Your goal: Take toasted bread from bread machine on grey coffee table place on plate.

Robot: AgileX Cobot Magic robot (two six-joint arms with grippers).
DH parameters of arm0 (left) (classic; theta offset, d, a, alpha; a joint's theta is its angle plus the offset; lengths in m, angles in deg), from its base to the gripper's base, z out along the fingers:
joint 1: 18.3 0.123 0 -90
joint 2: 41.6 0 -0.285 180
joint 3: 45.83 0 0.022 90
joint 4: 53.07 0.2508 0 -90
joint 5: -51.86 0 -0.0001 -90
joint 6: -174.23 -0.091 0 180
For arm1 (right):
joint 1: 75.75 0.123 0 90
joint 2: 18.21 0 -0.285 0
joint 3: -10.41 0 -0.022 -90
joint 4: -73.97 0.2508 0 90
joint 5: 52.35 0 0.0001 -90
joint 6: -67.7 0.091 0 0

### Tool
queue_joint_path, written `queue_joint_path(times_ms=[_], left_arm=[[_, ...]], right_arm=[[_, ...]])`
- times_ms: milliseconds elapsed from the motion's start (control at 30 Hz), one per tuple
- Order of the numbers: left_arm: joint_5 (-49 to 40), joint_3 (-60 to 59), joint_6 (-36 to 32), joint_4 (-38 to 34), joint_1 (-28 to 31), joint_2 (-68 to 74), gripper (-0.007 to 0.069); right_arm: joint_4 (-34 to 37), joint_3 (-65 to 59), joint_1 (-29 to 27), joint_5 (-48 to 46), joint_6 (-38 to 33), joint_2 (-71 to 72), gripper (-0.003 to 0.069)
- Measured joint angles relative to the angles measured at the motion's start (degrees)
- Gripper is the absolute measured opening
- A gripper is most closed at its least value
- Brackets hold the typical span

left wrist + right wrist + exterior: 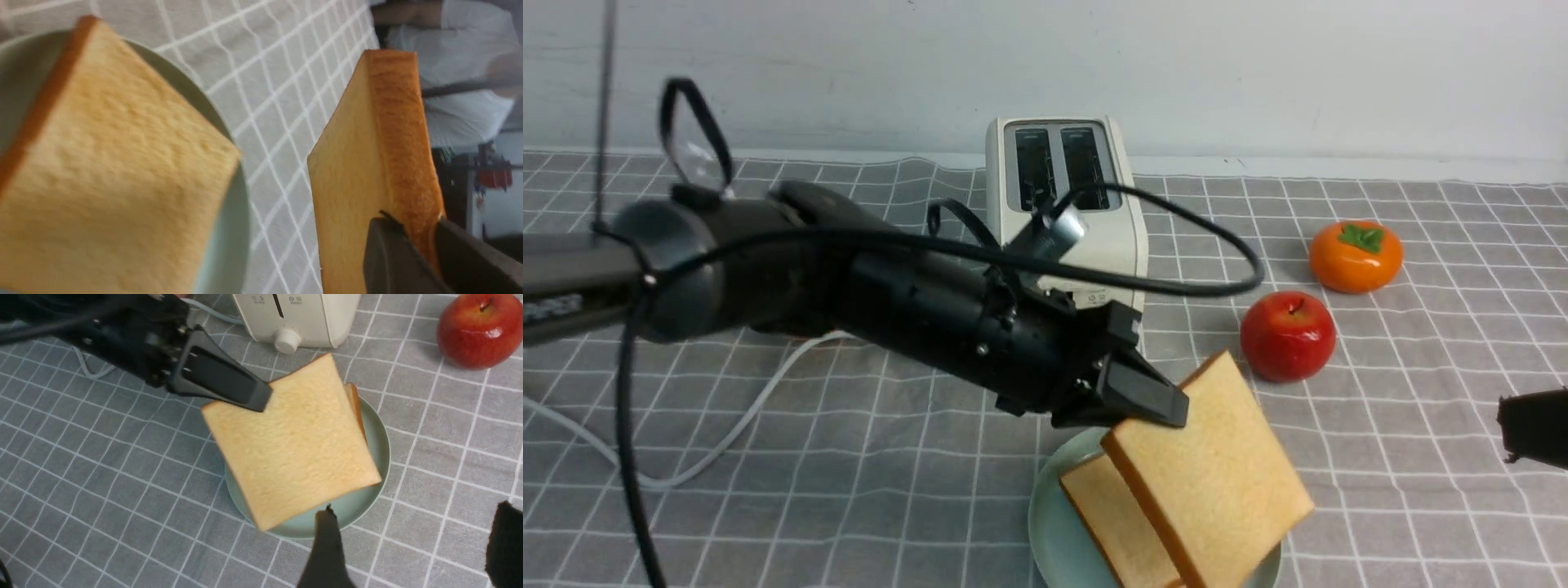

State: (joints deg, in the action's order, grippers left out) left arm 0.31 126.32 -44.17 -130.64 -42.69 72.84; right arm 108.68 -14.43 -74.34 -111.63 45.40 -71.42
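My left gripper [1164, 411] is shut on one corner of a slice of toasted bread [1217, 482] and holds it tilted above the mint-green plate [1045, 510]. The left wrist view shows the jaws [429, 245] clamping this slice's [359, 163] crust edge. A second slice [1107, 510] lies on the plate, partly under the held one; it also shows in the left wrist view [110, 163]. The cream-white bread machine [1062, 196] stands behind on the grey coffee table [849, 490], both slots empty. My right gripper [414, 539] is open and empty, held well above the table.
A red apple [1288, 335] and an orange persimmon [1356, 256] sit right of the toaster. The toaster's white cord [760, 408] runs left across the cloth under my left arm. The right gripper's tip [1535, 425] shows at the right edge.
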Motion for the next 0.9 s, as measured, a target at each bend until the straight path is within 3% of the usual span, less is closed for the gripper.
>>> queue_joint_path(times_ms=[100, 267, 400, 500, 567, 600, 633, 667, 800, 900], left_arm=[[6.4, -0.1, 1.9, 0.0, -0.1, 2.0, 0.0103], [9.6, -0.2, 3.6, 4.1, 0.0, 2.0, 0.0266], [9.3, -0.2, 9.9, 16.5, 2.3, 0.7, 0.0539], [8.6, -0.2, 19.3, 26.2, 7.2, -2.6, 0.0645], [8.3, -0.2, 23.7, 28.7, 9.6, -4.3, 0.0656], [8.1, -0.2, 28.3, 30.1, 12.5, -6.4, 0.0657], [8.1, -0.2, 29.3, 30.2, 13.4, -7.0, 0.0656], [7.9, -0.2, 32.0, 30.0, 16.6, -9.7, 0.0638], [4.8, -0.2, 29.9, 27.9, 20.0, -15.0, 0.0547], [1.4, -0.2, 27.2, 27.1, 20.4, -20.1, 0.0434]], right_arm=[[-0.2, 0.0, 0.0, 0.0, -0.1, 0.0, 0.0461], [-1.7, 0.0, 0.0, -0.1, -0.1, 0.0, 0.0432], [-3.6, 0.0, 0.0, -0.5, 1.0, 0.0, 0.0369], [-6.7, 0.0, 0.0, -0.9, 4.2, 0.0, 0.0252], [-9.9, 0.0, 0.0, -0.9, 6.3, 0.0, 0.0185], [-13.7, 0.0, 0.0, -0.7, 8.6, 0.0, 0.0097], [-15.9, 0.0, 0.0, -0.6, 9.8, 0.0, 0.0072], [-22.4, 0.0, 0.0, 0.5, 14.1, 0.0, 0.0001], [-29.7, -0.4, 0.0, 5.1, 18.9, 0.5, -0.0020], [-27.8, -4.2, 0.0, 15.2, 17.9, 4.1, -0.0020]])
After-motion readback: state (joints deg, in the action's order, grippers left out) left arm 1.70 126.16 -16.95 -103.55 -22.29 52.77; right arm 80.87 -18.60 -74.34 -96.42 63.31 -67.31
